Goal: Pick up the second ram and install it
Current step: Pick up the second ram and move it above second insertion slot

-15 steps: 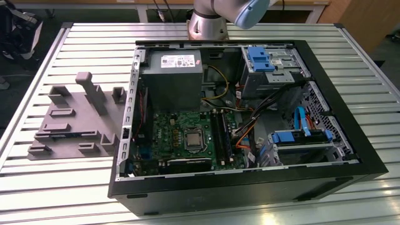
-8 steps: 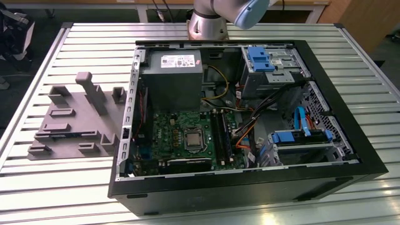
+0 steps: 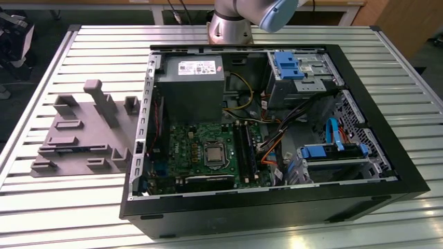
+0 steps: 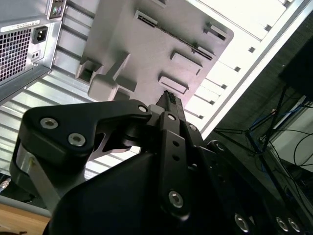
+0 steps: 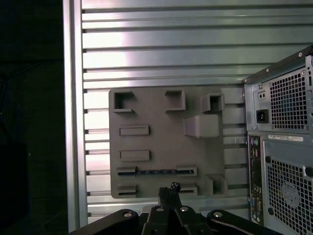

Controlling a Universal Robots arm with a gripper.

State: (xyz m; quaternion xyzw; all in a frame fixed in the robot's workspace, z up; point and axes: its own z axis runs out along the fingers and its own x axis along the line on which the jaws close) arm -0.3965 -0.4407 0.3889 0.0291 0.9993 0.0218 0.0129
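Observation:
The second ram [image 5: 156, 172] is a thin dark blue strip standing on edge in a slot of the gray fixture [image 5: 161, 142], held between two low blocks. In the exterior view it shows as a bluish line [image 3: 69, 151] on the fixture [image 3: 83, 129], at that view's left beside the computer case. My gripper [image 5: 172, 187] hangs well above the fixture's edge near the ram, apart from it. In both wrist views its fingertips [image 4: 167, 97] are pressed together with nothing between them. The green motherboard [image 3: 190, 150] with its dark ram slots [image 3: 244, 145] lies inside the open case.
The open black computer case [image 3: 387, 171] fills the middle of the slatted metal table [image 3: 90, 46], with a power supply [image 3: 190, 83], blue drive bays [image 3: 287, 65] and loose cables inside. The fixture has a tall upright post [image 3: 104, 101]. The arm's base [image 3: 232, 23] stands behind the case.

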